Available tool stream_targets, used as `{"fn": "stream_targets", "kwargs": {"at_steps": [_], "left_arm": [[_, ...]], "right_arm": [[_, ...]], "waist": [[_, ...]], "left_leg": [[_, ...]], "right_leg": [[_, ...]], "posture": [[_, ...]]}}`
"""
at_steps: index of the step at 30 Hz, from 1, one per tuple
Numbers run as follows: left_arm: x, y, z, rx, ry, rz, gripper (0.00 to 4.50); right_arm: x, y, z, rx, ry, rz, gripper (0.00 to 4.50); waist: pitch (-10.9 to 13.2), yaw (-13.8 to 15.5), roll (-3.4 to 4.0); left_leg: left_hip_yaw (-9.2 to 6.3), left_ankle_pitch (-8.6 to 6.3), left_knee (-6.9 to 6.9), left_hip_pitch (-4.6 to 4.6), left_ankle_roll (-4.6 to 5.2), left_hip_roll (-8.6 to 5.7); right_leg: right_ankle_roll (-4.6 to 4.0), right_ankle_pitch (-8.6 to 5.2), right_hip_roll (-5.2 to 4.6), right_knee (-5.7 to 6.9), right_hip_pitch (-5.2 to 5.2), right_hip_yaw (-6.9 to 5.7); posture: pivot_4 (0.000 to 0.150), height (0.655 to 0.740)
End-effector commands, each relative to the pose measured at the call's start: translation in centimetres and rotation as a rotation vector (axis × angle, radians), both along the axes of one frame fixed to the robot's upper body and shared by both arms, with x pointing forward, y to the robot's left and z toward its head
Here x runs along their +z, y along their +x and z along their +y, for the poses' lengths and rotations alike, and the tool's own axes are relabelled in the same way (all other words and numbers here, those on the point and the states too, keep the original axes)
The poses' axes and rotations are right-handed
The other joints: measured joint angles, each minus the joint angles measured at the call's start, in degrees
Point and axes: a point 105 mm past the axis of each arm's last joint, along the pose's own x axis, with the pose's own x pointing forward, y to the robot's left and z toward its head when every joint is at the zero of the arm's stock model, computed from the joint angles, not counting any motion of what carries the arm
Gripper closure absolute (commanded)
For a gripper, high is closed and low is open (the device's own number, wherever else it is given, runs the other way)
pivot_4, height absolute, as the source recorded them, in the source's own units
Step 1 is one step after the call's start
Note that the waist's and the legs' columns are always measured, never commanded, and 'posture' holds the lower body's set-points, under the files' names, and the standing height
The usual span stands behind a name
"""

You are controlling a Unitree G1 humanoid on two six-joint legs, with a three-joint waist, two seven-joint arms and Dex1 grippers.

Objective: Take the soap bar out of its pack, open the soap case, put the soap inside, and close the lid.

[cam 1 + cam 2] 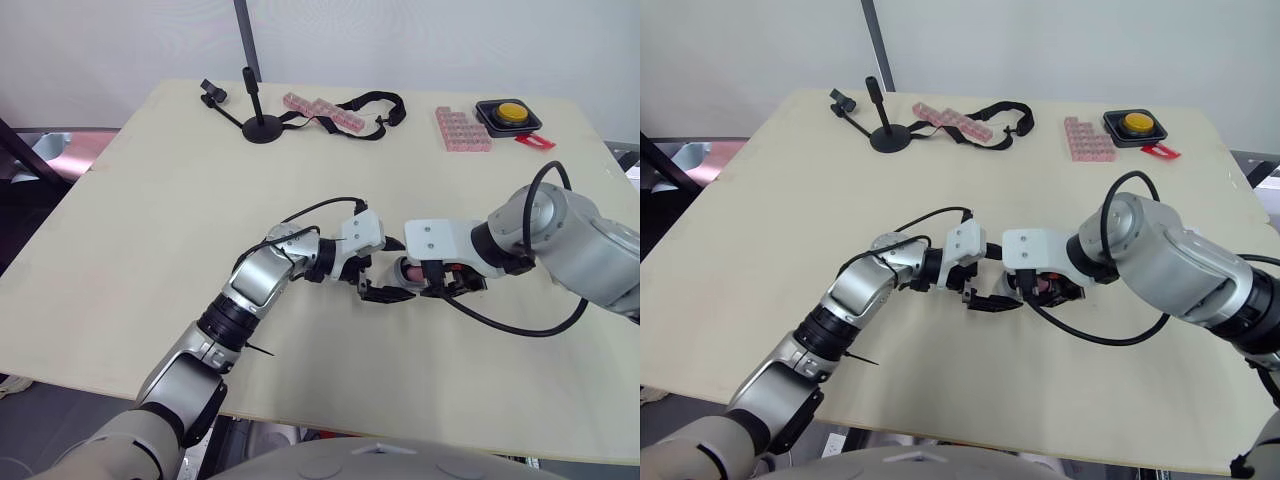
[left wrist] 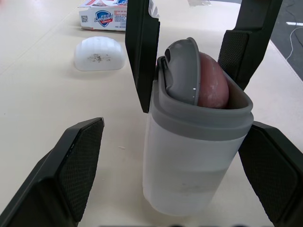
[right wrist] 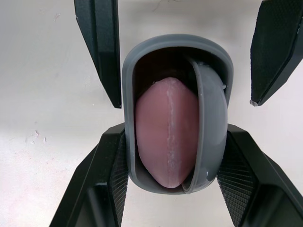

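right gripper [image 3: 176, 135] clamps soap case [image 2: 196, 156] on beige table [image 1: 150, 250], left gripper [image 2: 175, 135] spread around it, pale wall [image 1: 400, 40] at 12 o'clock.

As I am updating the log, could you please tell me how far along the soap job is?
Done: the pink soap sits inside the soap case. In hand: the right hand grips the case by its sides, and the left hand is open around it. Left: the lid is still off the case, so closing it remains.
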Motion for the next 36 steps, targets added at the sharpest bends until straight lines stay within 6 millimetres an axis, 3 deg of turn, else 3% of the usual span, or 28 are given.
{"fn": "stream_targets", "kwargs": {"at_steps": [1,7,9,26,28,32,36], "left_arm": [[0.8,-0.3,-0.4,-0.028,-0.015,-0.033,0.26],[0.7,-0.5,-0.7,-0.036,-0.012,-0.028,2.14],[0.6,-0.6,-0.8,-0.038,-0.009,-0.027,2.55],[0.2,-0.7,-0.7,-0.059,0.013,-0.044,2.56],[0.1,-0.8,-0.7,-0.062,0.014,-0.045,2.56],[0.0,-0.8,-0.3,-0.065,0.016,-0.048,2.56],[-0.1,-0.7,0.4,-0.067,0.018,-0.055,2.56]], "right_arm": [[1.0,0.3,0.1,0.004,0.015,-0.059,2.42],[1.0,0.4,0.2,0.004,0.017,-0.062,2.42],[1.0,0.4,0.2,0.005,0.019,-0.062,2.42],[1.1,0.3,0.5,-0.001,0.04,-0.052,2.42],[1.0,0.2,0.5,-0.004,0.046,-0.043,1.43],[1.0,0.0,0.5,-0.014,0.062,-0.029,0.09],[0.8,-0.4,0.3,-0.042,0.108,0.016,0.0]], "waist": [[0.0,0.0,0.0],[0.0,0.02,0.0],[0.0,0.01,0.0],[0.0,0.0,0.0],[0.0,-0.02,0.0],[0.0,0.05,0.0],[0.0,0.04,0.0]], "left_leg": [[0.0,0.0,0.0,0.0,0.0,0.0],[0.0,0.0,0.02,-0.01,0.0,0.0],[0.0,0.0,0.02,-0.01,0.0,0.0],[0.01,0.0,0.09,-0.01,0.0,0.0],[0.01,0.0,0.09,-0.01,0.0,0.0],[0.03,0.0,0.09,-0.02,0.0,0.01],[0.03,0.0,0.11,-0.01,0.0,0.01]], "right_leg": [[0.0,0.0,0.0,0.0,0.0,0.0],[0.0,0.0,0.0,0.02,-0.01,0.0],[0.0,0.0,0.0,0.03,-0.01,0.02],[0.0,0.0,0.0,0.12,-0.05,0.04],[-0.01,0.0,0.0,0.12,-0.05,0.05],[-0.01,0.0,0.0,0.16,-0.08,0.07],[0.0,0.0,0.0,0.17,-0.09,0.08]], "posture": [[0.15,0.7385],[0.15,0.7385],[0.15,0.7385],[0.15,0.7385],[0.15,0.7385],[0.15,0.7385],[0.15,0.7385]]}}
